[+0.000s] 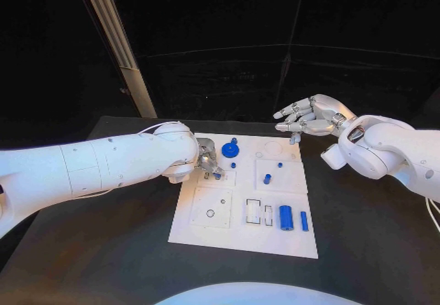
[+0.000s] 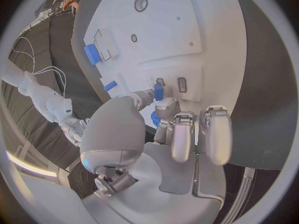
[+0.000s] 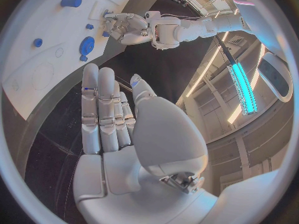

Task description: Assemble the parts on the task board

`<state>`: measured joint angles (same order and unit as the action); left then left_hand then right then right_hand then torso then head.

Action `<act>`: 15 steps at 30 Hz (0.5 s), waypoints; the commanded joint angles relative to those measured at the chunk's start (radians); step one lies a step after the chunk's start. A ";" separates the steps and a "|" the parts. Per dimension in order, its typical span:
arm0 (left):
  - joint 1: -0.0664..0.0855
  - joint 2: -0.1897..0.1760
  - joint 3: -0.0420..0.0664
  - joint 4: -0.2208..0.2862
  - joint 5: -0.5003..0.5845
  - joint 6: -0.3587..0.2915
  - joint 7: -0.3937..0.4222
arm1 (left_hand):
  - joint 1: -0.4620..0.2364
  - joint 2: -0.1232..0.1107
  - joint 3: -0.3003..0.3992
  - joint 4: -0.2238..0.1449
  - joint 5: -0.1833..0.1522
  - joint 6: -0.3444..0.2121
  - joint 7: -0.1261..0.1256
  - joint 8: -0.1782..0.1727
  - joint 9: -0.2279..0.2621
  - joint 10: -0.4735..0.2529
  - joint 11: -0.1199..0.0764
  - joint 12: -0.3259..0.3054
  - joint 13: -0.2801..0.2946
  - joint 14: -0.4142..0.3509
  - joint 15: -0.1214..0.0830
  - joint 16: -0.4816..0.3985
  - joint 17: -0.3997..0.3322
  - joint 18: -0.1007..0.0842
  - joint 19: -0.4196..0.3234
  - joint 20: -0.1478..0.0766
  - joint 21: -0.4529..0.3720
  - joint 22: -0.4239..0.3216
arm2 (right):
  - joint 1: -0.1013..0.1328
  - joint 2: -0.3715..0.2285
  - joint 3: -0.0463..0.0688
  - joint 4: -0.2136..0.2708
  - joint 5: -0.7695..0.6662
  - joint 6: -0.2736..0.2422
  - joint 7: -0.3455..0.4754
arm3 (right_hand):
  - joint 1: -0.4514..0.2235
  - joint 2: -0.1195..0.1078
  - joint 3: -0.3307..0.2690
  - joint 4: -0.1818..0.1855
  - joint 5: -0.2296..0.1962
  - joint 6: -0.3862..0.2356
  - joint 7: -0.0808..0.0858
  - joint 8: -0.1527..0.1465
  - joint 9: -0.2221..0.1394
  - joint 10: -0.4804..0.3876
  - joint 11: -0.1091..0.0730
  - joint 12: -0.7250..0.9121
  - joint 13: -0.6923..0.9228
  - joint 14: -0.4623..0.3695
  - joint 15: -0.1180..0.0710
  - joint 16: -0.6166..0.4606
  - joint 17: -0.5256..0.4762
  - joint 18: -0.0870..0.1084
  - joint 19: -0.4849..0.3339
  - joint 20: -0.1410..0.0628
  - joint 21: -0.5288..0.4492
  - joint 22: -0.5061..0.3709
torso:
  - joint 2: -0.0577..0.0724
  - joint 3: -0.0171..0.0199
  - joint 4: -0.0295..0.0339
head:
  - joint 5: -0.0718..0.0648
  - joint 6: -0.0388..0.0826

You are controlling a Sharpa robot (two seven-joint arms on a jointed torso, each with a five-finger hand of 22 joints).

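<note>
The white rectangular task board (image 1: 240, 238) lies in the middle of the black worktop (image 1: 110, 254). The left hand (image 1: 205, 160) is down over the board's left side, near its far edge, and its fingers (image 2: 163, 107) pinch a small blue peg (image 2: 158, 91) just above a row of small slots in a raised white block; whether the peg touches a slot I cannot tell. Just beside that hand, toward the far edge, a round blue disc with a short stem (image 1: 230, 150) rests on the board. Two small blue pins (image 1: 268, 179) stand nearer the board's middle. Toward the near edge a larger blue cylinder (image 1: 286, 218) lies on its side, with a slimmer blue bar (image 1: 304, 220) just beside it on the right and two rectangular outlined recesses to its left. The right hand (image 1: 311, 116) hovers above the worktop beyond the board's far right corner, fingers (image 3: 99, 109) released and holding nothing, laid straight side by side.
</note>
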<state>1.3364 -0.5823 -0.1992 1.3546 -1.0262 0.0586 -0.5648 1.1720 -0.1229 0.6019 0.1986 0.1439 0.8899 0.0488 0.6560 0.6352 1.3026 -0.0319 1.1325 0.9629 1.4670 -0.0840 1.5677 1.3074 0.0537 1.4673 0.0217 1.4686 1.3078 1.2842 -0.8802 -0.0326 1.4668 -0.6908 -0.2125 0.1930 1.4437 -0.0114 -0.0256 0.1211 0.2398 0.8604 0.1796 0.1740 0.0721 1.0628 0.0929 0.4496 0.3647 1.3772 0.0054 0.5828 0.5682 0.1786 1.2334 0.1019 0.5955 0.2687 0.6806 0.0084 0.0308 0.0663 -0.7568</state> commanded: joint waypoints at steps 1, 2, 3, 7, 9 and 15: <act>-0.004 -0.004 -0.003 0.002 -0.020 0.027 -0.023 | 0.003 0.008 0.147 -0.148 0.003 -0.001 -0.006 0.003 0.001 0.009 0.001 0.007 0.001 0.104 -0.003 0.003 0.263 -0.011 0.020 0.000 -0.005 0.066 | 0.002 0.001 0.001 0.001 -0.001 0.006 0.008 | 0.000 -0.002 -0.005 0.002 0.005 -0.006 -0.001 0.007 0.000 -0.009 -0.001 0.002 -0.001 -0.008 0.000 0.006 0.002 0.003 0.003 0.001 -0.004 -0.002 | 0.000 0.0003 -0.0001 | 0.000 0.000; -0.004 -0.005 -0.003 0.004 -0.020 0.030 -0.024 | 0.002 0.008 0.147 -0.150 0.003 -0.001 -0.006 0.003 0.001 0.009 0.001 0.007 0.002 0.104 -0.003 0.003 0.263 -0.011 0.021 0.000 -0.004 0.067 | 0.002 0.001 0.001 0.000 -0.001 0.007 0.008 | 0.000 -0.002 -0.005 0.002 0.005 -0.006 -0.001 0.007 0.000 -0.009 -0.001 0.002 -0.001 -0.008 0.000 0.006 0.002 0.003 0.003 0.001 -0.004 -0.002 | 0.000 0.0001 -0.0001 | 0.000 -0.001; -0.004 -0.007 -0.003 0.005 -0.020 0.032 -0.025 | 0.002 0.007 0.147 -0.150 0.003 -0.001 -0.006 0.003 0.001 0.009 0.001 0.007 0.002 0.104 -0.003 0.003 0.263 -0.011 0.021 0.000 -0.004 0.067 | 0.002 0.001 0.001 0.000 -0.001 0.007 0.008 | 0.000 -0.002 -0.005 0.002 0.005 -0.006 -0.001 0.007 0.000 -0.009 -0.001 0.002 -0.001 -0.008 0.000 0.006 0.002 0.003 0.003 0.001 -0.004 -0.002 | 0.000 0.0003 0.0002 | -0.001 -0.001; -0.005 -0.011 -0.004 0.010 -0.020 0.040 -0.026 | 0.001 0.006 0.148 -0.155 0.003 0.001 -0.006 0.003 0.001 0.012 0.001 0.011 0.006 0.104 -0.003 0.003 0.263 -0.011 0.020 0.000 -0.005 0.065 | 0.002 0.002 0.001 -0.002 -0.001 0.008 0.008 | 0.000 -0.002 -0.005 0.002 0.005 -0.006 -0.001 0.007 0.000 -0.009 -0.001 0.002 -0.002 -0.008 0.000 0.006 0.002 0.003 0.003 0.001 -0.004 -0.002 | -0.001 0.0001 0.0014 | -0.002 -0.001; -0.005 -0.012 -0.004 0.011 -0.020 0.041 -0.026 | 0.000 0.005 0.148 -0.156 0.003 0.002 -0.006 0.003 0.001 0.013 0.001 0.011 0.006 0.104 -0.003 0.003 0.263 -0.011 0.020 0.000 -0.005 0.065 | 0.002 0.002 0.001 -0.003 -0.001 0.008 0.008 | 0.000 -0.002 -0.005 0.002 0.005 -0.006 -0.001 0.007 0.000 -0.009 -0.001 0.002 -0.002 -0.008 0.001 0.006 0.002 0.003 0.003 0.001 -0.004 -0.002 | -0.001 0.0000 0.0020 | -0.002 0.000; -0.005 -0.015 -0.004 0.014 -0.020 0.042 -0.025 | -0.002 0.003 0.149 -0.158 0.003 0.004 -0.007 0.004 0.002 0.014 0.001 0.012 0.007 0.104 -0.003 0.003 0.263 -0.011 0.020 0.000 -0.005 0.066 | 0.002 0.005 0.001 -0.007 -0.001 0.007 0.007 | 0.000 -0.002 -0.005 0.002 0.005 -0.006 -0.001 0.007 0.000 -0.009 -0.001 0.002 -0.002 -0.008 0.001 0.006 0.002 0.003 0.003 0.001 -0.004 -0.002 | 0.000 0.0010 -0.0004 | 0.002 0.000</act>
<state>1.3332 -0.5940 -0.2002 1.3694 -1.0333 0.0761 -0.5691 1.1691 -0.1192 0.5990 0.1957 0.1432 0.8922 0.0468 0.6561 0.6382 1.3099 -0.0322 1.1377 0.9694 1.4670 -0.0840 1.5677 1.3074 0.0537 1.4673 0.0217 1.4685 1.3078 1.2840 -0.8764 -0.0327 1.4597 -0.6912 -0.2111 0.1930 1.4437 -0.0114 -0.0256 0.1211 0.2398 0.8604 0.1796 0.1791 0.0720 1.0592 0.0893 0.4495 0.3637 1.3772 0.0054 0.5828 0.5681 0.1787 1.2334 0.1019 0.5955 0.2688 0.6801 0.0086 0.0316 0.0664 -0.7563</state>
